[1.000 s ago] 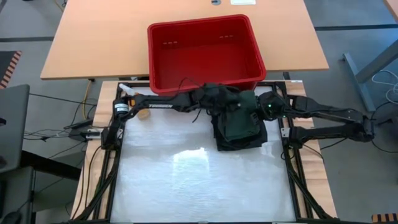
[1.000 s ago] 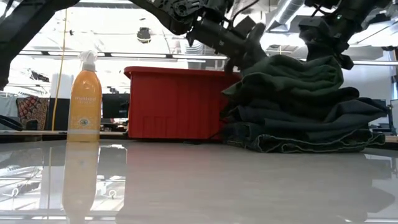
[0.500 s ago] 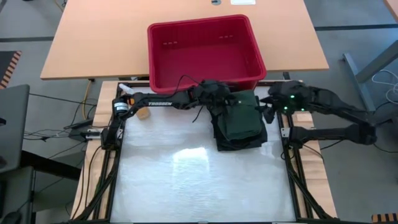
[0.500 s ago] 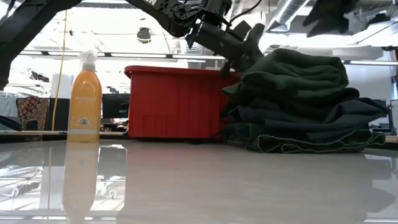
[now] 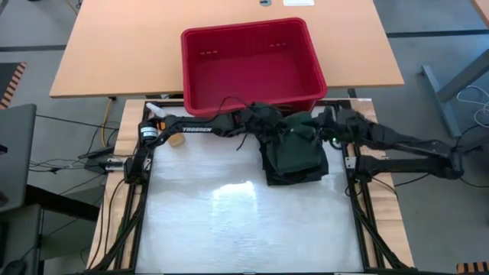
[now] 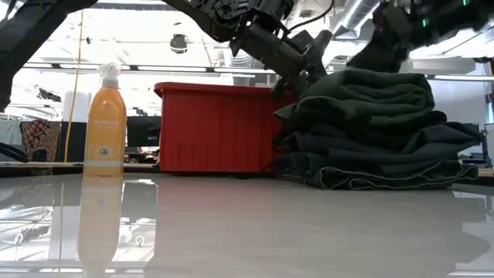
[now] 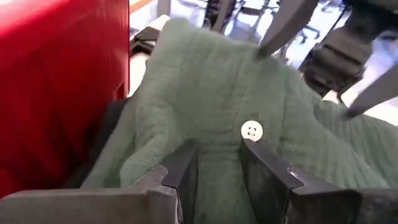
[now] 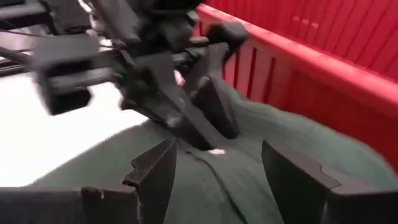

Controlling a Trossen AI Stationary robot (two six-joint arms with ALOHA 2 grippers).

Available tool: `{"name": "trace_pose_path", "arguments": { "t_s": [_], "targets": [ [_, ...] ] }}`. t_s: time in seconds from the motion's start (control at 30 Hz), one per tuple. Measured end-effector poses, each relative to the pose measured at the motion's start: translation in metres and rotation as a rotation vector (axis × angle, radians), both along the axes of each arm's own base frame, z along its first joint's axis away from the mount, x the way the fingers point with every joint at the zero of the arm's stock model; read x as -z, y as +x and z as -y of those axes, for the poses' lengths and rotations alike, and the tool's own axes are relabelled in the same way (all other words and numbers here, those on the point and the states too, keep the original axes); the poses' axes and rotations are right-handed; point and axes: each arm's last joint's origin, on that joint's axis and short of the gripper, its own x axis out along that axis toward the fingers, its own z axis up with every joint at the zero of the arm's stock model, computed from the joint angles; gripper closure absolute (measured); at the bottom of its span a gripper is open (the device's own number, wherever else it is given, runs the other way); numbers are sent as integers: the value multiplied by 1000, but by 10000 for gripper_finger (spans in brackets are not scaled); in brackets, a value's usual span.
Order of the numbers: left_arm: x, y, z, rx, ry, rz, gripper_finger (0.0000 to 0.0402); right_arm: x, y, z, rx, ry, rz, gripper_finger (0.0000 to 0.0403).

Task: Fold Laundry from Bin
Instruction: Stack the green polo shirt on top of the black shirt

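Shirt (image 5: 294, 145) tops the folded stack just before the bin (image 5: 248, 65); left gripper (image 7: 217, 165) pinches its placket beside a button, right gripper (image 8: 217, 168) hovers open opposite

laundry (image 5: 294, 153): folded stack, green shirt on top | bin (image 5: 248, 65): red, just behind

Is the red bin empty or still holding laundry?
Empty: the high view shows only the bare red floor of the bin; the laundry lies stacked on the table in front of it.
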Motion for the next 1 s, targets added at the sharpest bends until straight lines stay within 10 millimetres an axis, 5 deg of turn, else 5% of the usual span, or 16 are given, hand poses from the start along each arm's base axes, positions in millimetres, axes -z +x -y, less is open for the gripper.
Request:
{"name": "trace_pose_path", "arguments": {
  "t_s": [0.2, 0.37, 0.5, 0.77, 0.87, 1.0],
  "targets": [
    [2, -3, 9, -67, 29, -84, 292, 56, 5, 4, 88, -5, 75, 138],
    [-2, -6, 9, -72, 52, -94, 292, 82, 4, 5, 138, 74, 34, 138],
    [-19, -12, 10, -63, 92, -61, 292, 91, 5, 5, 153, 106, 0, 138],
    [-91, -42, 23, -55, 312, 56, 292, 95, 10, 7, 157, 116, -8, 139],
    [-95, -43, 34, -2, 339, 64, 292, 94, 9, 7, 168, 130, 5, 139],
    [-76, -35, 46, 69, 337, 28, 292, 94, 9, 8, 169, 133, 10, 139]
  ]
}}
